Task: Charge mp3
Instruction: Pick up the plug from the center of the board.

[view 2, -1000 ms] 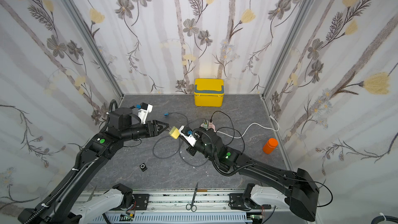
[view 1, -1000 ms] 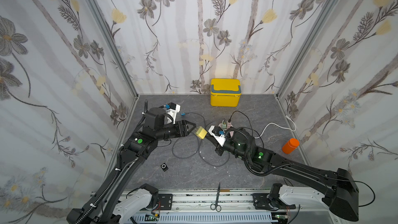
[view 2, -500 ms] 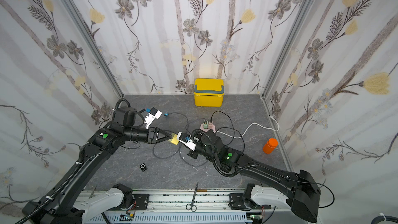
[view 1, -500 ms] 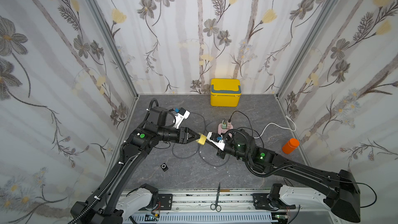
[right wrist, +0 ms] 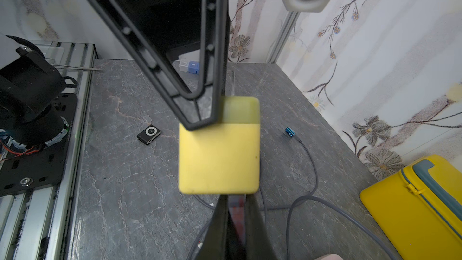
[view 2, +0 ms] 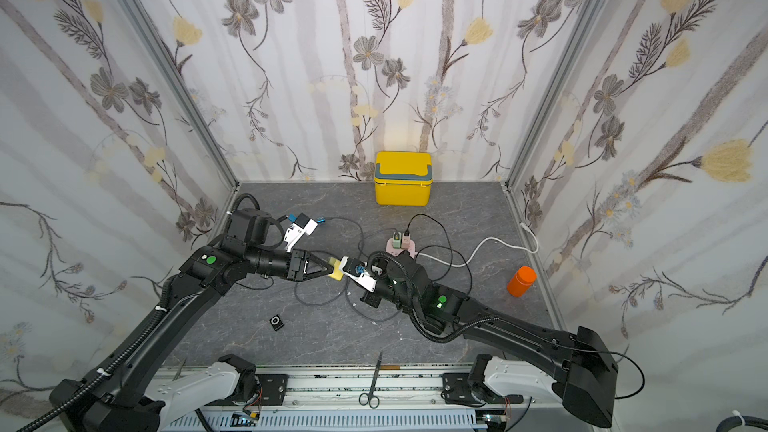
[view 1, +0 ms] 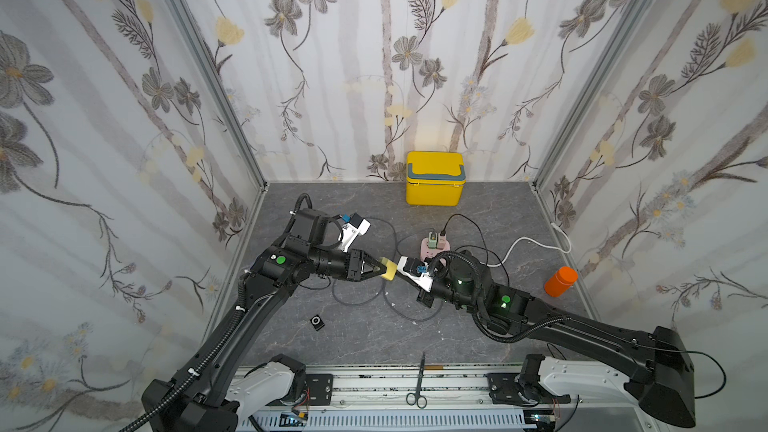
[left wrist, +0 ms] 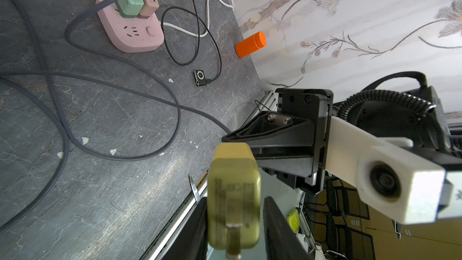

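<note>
A yellow charger block (view 1: 388, 274) (view 2: 336, 273) hangs in mid-air between both arms. My right gripper (right wrist: 236, 196) (view 1: 398, 277) is shut on the grey cable's plug at the block's end. My left gripper (left wrist: 233, 200) (view 2: 330, 270) straddles the charger (left wrist: 233, 171) from the prong side, one finger touching and the other a sliver off. A small black mp3 player (view 1: 317, 322) (right wrist: 148, 134) lies loose at the front left. Another mp3 player (left wrist: 200, 77) lies near the right wall with a thin black cable plugged in.
The pink power strip (view 1: 434, 247) (left wrist: 135, 33) carries a green and a tan charger. Grey cable loops (left wrist: 62, 121) cover the middle, ending in a blue connector (right wrist: 290, 131). Also there are an orange bottle (view 1: 561, 281), a yellow box (view 1: 434, 178) and scissors (view 1: 419, 384) on the front rail.
My left gripper has reached right to the charger, and its jaws have narrowed around the block. The right gripper has stayed shut, holding the charger in about the same place.
</note>
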